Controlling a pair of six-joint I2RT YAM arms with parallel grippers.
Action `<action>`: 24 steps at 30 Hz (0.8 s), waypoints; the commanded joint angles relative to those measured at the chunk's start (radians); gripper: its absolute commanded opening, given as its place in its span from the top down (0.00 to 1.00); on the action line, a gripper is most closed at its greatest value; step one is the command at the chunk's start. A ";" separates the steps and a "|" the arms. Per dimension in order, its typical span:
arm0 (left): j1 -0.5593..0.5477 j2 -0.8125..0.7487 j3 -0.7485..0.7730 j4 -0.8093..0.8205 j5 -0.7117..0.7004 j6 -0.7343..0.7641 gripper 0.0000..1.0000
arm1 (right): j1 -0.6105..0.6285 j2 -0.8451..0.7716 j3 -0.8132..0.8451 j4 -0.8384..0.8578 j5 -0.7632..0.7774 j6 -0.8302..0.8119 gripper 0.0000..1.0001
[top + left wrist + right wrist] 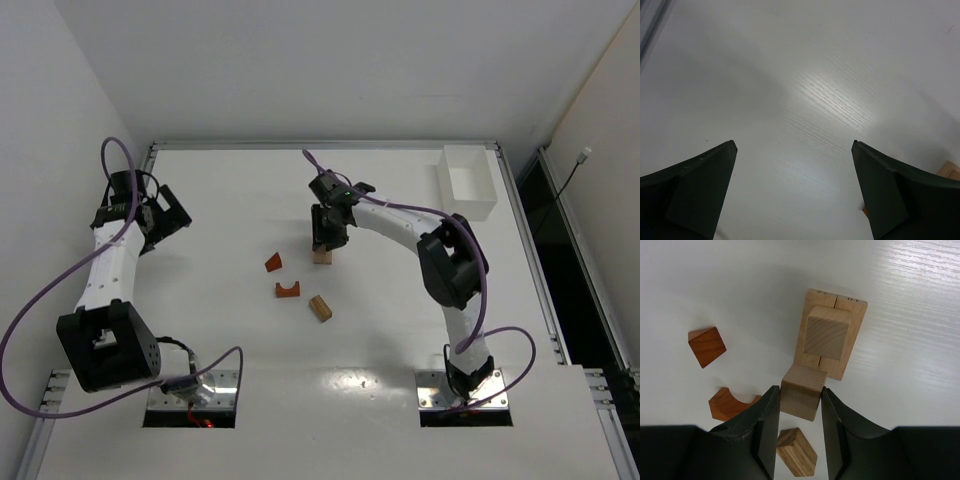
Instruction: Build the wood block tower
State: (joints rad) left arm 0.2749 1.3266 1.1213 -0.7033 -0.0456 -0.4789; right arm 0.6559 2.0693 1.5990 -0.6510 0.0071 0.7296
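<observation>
The wood block tower (321,256) stands mid-table. In the right wrist view it is two pale flat blocks (853,315) side by side with a pale cube (827,332) on top. My right gripper (799,388) is shut on another pale block (801,401), held just above and to the near side of that stack. A reddish wedge (706,346), a reddish arch (729,405) and a striped tan block (797,452) lie loose on the table. My left gripper (793,143) hangs open over bare table at the far left (170,215).
A white rectangular box (467,182) sits at the back right corner. In the top view the loose wedge (274,263), arch (288,290) and tan block (320,307) lie just left of and in front of the tower. The table's metal rim (300,145) runs along the back.
</observation>
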 commanded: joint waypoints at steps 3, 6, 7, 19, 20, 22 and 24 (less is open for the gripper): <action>0.004 0.019 0.057 0.013 0.012 0.000 0.00 | -0.016 0.008 0.029 0.021 -0.007 -0.012 1.00; 0.004 0.019 0.057 0.013 0.012 0.000 0.00 | -0.016 0.017 0.029 0.030 -0.007 -0.012 1.00; 0.004 0.019 0.057 0.013 0.012 0.000 0.00 | -0.016 0.017 0.029 0.030 0.005 -0.012 1.00; 0.004 0.037 0.066 0.013 0.023 0.000 0.00 | -0.025 0.035 0.029 0.030 0.005 -0.012 1.00; 0.004 0.037 0.066 0.013 0.023 0.000 0.00 | -0.025 0.035 0.029 0.030 0.005 -0.012 1.00; 0.004 0.037 0.066 0.013 0.023 0.000 0.00 | -0.025 0.045 0.029 0.030 -0.004 -0.012 1.00; 0.004 0.037 0.066 0.013 0.023 0.000 0.00 | -0.025 0.045 0.029 0.030 -0.004 -0.012 1.00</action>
State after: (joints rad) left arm 0.2749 1.3613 1.1496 -0.7021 -0.0322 -0.4789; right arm 0.6361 2.1086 1.5990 -0.6434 0.0036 0.7181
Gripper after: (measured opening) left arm 0.995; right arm 0.314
